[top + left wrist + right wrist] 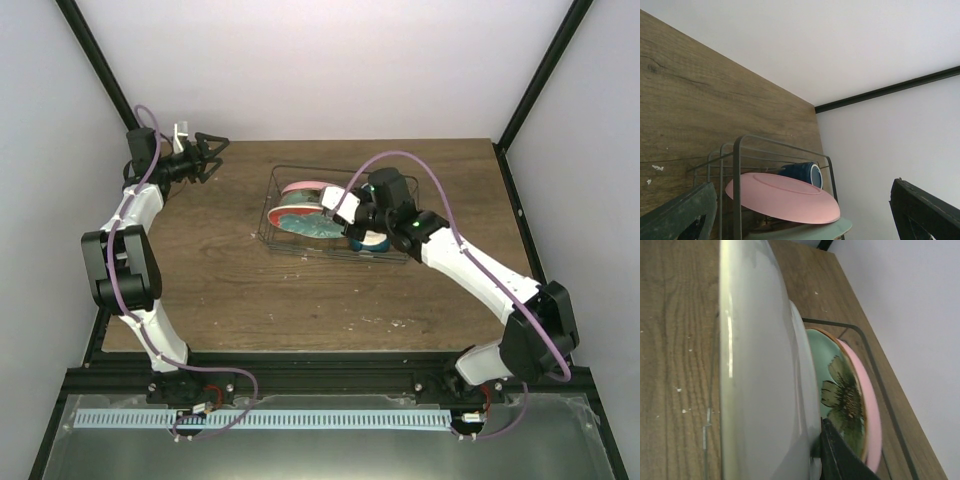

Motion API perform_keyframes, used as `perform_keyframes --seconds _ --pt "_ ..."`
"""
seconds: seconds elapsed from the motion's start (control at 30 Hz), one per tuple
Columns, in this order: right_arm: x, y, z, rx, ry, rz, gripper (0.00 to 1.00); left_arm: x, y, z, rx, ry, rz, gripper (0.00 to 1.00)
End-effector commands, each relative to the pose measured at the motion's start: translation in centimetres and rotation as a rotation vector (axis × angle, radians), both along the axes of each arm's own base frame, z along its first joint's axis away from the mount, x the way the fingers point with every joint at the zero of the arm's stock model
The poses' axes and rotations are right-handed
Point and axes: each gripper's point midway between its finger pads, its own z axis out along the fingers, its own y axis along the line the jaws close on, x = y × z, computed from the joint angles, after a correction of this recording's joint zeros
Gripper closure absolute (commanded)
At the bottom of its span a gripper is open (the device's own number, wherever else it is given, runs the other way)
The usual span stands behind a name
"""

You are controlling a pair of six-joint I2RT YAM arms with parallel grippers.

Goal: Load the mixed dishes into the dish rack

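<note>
The dish rack (395, 256) stands mid-table, behind centre. In it the pink plate (303, 187) leans at the far side, with the mint-green flower plate (840, 390) against it. My right gripper (338, 208) is shut on the rim of the teal-and-red patterned plate (303, 222). That plate's pale underside (760, 380) fills the right wrist view, one dark finger (840, 460) pressing its edge, the other hidden behind it. The dark blue mug (802, 173) lies on its side at the rack's right end. My left gripper (205, 157) hangs open and empty at the far left, facing the rack.
The wooden table (220, 280) ends close behind the rack at a white wall. Black frame posts (100, 65) rise at both back corners. Small white specks (400, 322) dot the wood near the front edge.
</note>
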Motion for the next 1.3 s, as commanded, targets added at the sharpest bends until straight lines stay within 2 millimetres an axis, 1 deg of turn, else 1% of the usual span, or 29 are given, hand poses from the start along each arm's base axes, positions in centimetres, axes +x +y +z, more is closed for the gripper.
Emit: perform_keyframes --seconds 0.0,0.17,0.63,0.87,1.0,1.13,1.23,1.27 --pt "-0.5 1.5 6.7 0.109 -0.174 0.032 0.99 0.2 -0.1 -0.2 -0.003 -0.017 -0.013 0.04" --pt "-0.4 1.8 5.3 0.074 -0.174 0.024 0.99 0.1 -0.1 -0.2 -0.003 -0.017 -0.017 0.04" --pt "-0.4 2.6 -0.3 -0.070 -0.157 0.000 0.99 0.1 -0.1 -0.4 -0.006 -0.014 -0.024 0.04" --pt "-0.8 3.3 -1.6 -0.104 -0.138 0.001 0.98 0.2 -0.1 -0.5 -0.008 -0.012 -0.028 0.04" --pt "-0.8 3.6 -2.0 -0.124 -0.132 -0.006 0.90 0.2 -0.1 -0.7 -0.012 -0.008 -0.032 0.04" --pt "-0.9 3.8 -1.8 -0.126 -0.131 -0.012 0.76 0.2 0.0 -0.8 -0.013 -0.006 -0.031 0.04" --pt "-1.0 3.9 -1.5 -0.120 -0.122 -0.015 0.69 0.3 0.1 -1.0 -0.015 -0.004 -0.032 0.04" --pt "-1.0 3.9 -1.5 -0.120 -0.114 -0.016 0.65 0.3 0.1 -1.0 -0.015 -0.004 -0.031 0.04"
